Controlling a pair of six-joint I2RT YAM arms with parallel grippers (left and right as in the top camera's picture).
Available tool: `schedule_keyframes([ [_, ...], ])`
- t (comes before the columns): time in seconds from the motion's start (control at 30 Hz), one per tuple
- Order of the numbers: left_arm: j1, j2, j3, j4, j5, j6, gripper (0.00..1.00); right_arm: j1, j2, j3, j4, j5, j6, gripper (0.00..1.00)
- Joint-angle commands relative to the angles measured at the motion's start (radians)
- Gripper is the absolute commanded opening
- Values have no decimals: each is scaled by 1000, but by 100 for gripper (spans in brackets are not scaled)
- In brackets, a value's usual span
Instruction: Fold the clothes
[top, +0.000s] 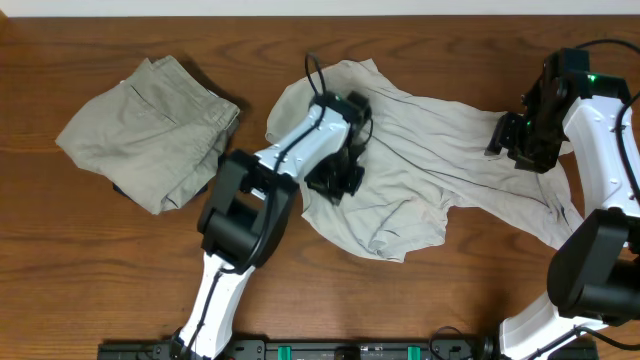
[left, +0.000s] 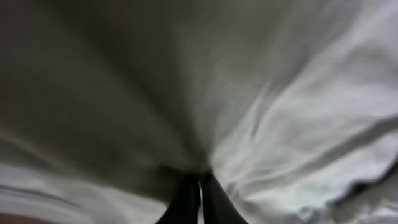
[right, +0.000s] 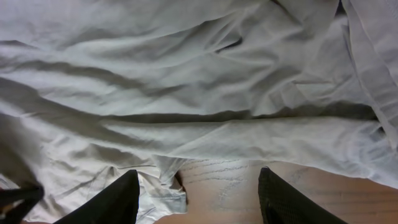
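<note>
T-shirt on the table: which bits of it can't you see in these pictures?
Overhead: the left gripper covers the spot of T-shirt it pinches. The right arm hides part of the shirt's right end.
Left wrist: too close and blurry, so which part of the shirt this is cannot be told.
Right wrist: the shirt runs off the top and sides. The open right gripper is cut off at the bottom.

Looks even and sharp overhead, soft shadows on table (top: 100, 280). Dim, badly blurred at left wrist, shirt (left: 298, 124) defocused. Bright, crisp at right wrist.
</note>
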Motion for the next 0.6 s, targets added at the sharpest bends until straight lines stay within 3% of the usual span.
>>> schedule_keyframes([
  [0.0,14,-9,-99,25,-24,-39,7,-5,-6,-2,-1,7,-23,59],
  [0.27,115,-9,-208,-54,-224,-183,6,-5,-6,-2,3,6,-38,60],
  [0.4,242,-44,-207,-73,-351,-186,6,-4,-6,-4,4,6,-106,60],
  [0.57,349,-132,-207,-84,-377,-165,6,7,-6,-23,19,-6,-109,59],
])
